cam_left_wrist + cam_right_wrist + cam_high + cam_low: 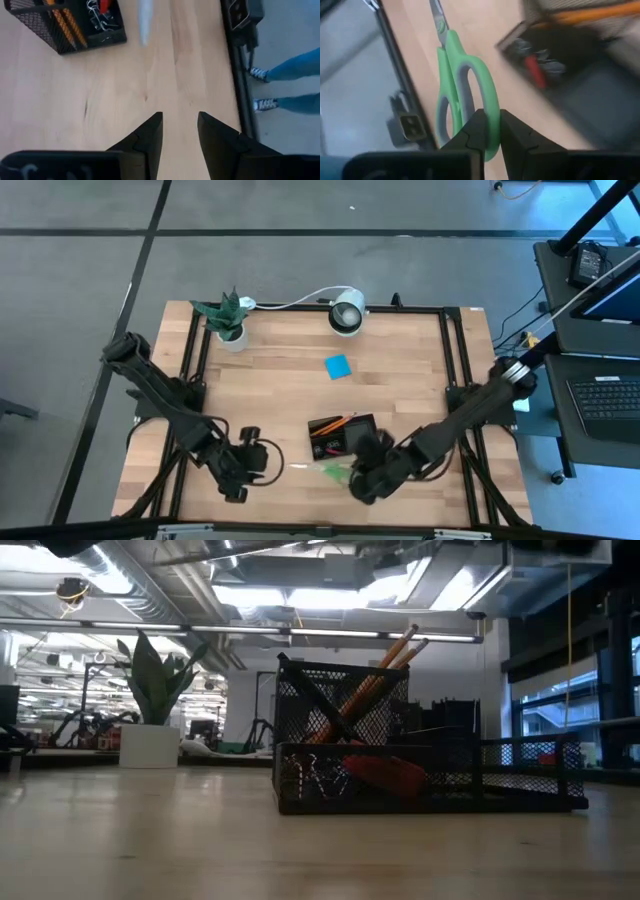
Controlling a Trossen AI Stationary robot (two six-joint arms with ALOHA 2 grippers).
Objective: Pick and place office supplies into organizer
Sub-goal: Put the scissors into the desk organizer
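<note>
Even, soft light falls from above in the high view; the tabletop (390, 380) reads bright and the arms throw only faint shadows; in the low view, ceiling strip lights (300, 592) glare white while the organizer (420, 765) stands dark against them, nearly a silhouette (its mesh still reads crisply); the near tabletop blurs toward the lens; in the right wrist view the scissors (465, 90) are sharp enough, but the organizer beyond smears, perhaps from motion; the left wrist view is bright, with a pale blurred streak (145, 22).
</note>
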